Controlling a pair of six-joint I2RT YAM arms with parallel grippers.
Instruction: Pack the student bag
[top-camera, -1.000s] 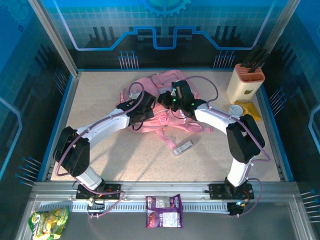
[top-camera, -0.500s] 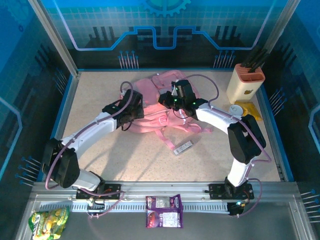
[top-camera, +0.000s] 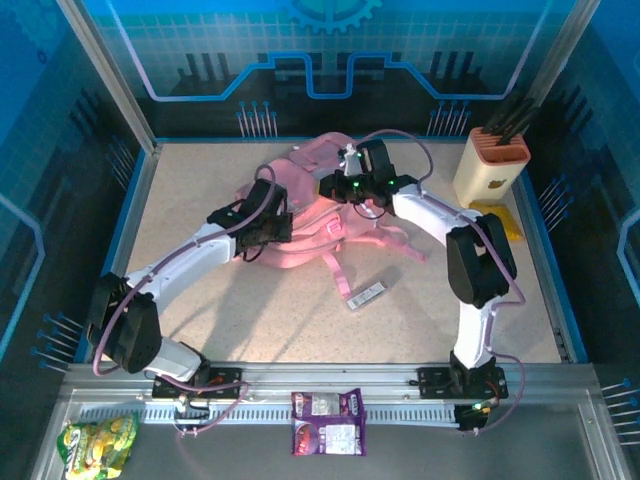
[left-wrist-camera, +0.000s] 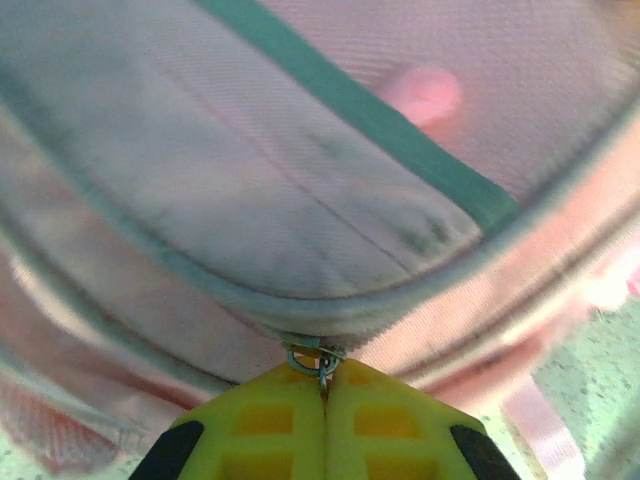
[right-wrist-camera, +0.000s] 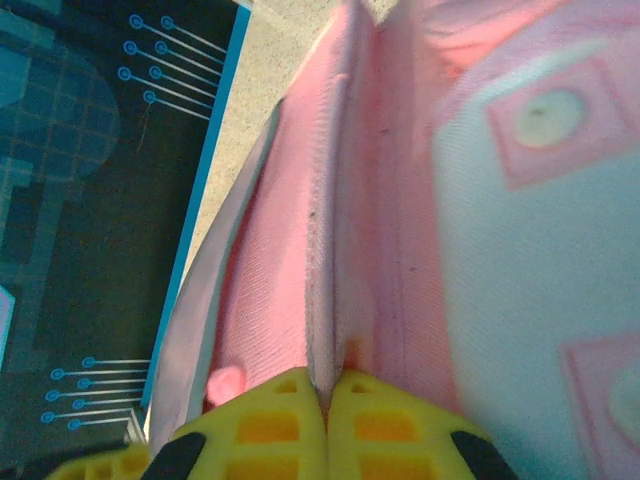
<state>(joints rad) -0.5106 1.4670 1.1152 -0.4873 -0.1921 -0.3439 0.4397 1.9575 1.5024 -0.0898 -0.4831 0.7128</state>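
The left gripper (left-wrist-camera: 323, 390) was pinched together on a small metal zip pull (left-wrist-camera: 318, 358), and the right gripper (right-wrist-camera: 325, 385) was clamped on a fold of the student bag (top-camera: 305, 205). The tiny pull could slip free, or the zip could jam, if the fabric bunched. The bag, pink and crumpled with pale strips, lay mid-table (top-camera: 200, 300) towards the far edge.
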